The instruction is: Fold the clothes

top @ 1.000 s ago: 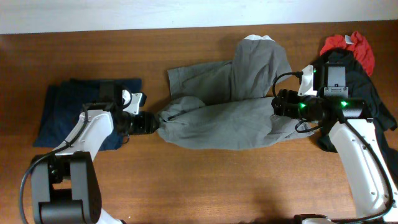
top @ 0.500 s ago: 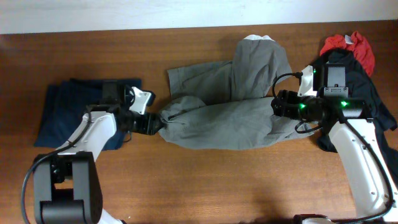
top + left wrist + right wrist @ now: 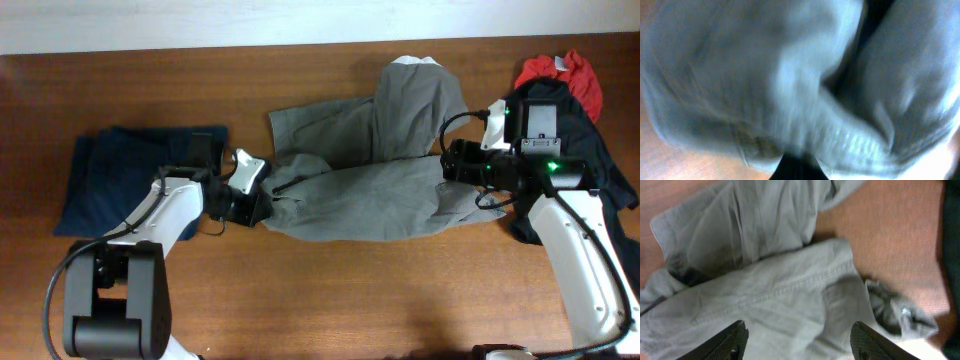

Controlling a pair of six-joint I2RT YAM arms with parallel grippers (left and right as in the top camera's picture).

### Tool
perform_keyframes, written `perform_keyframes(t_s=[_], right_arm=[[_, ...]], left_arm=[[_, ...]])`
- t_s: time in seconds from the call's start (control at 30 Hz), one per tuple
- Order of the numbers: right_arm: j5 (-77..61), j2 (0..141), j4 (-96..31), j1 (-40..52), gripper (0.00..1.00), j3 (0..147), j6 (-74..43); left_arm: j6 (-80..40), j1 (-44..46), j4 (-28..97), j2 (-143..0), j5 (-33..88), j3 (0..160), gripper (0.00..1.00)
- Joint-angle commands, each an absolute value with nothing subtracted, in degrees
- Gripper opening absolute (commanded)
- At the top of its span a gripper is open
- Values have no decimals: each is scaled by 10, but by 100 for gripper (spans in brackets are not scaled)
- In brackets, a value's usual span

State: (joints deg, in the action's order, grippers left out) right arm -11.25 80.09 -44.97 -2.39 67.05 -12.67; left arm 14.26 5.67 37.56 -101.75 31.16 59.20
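Grey shorts [image 3: 360,190] lie crumpled across the middle of the wooden table [image 3: 350,300], stretched between the two arms. One leg is thrown toward the far edge, where a white label [image 3: 418,62] shows. A navy garment [image 3: 110,170] sits to their left and the black and red garments [image 3: 575,90] are heaped to their right.

A second ago we saw the left gripper [image 3: 258,207] standing spread just off the shorts' left tip. Now it has pushed in under that end and its jaws are pressed together. Our left wrist view is filled with blurred grey cloth [image 3: 790,90], so we read this as a pinch on the bunched left end. The blur keeps us from seeing how much fabric is caught.

The right gripper [image 3: 799,342] has not moved. Its fingers [image 3: 735,339] stay spread wide over the shorts' right end, beside a rumpled corner, and hold nothing.

We judge the fold has only begun. One end is taken and the other is not. The garment is still twisted, so it probably needs pulling flat before any clean crease can be laid. If the left arm lifts alone, the cloth may be dragged into a worse heap.
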Motion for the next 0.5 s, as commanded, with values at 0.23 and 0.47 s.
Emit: perform_keyframes(t_s=[0.23, 0.47], right_arm=[[-101, 943, -385, -28, 55, 673, -108], [-98, 999, -320, -43, 70, 673, -77]], left_arm=[[132, 27, 469, -894, 317, 639, 0], [131, 27, 480, -869, 287, 639, 0]])
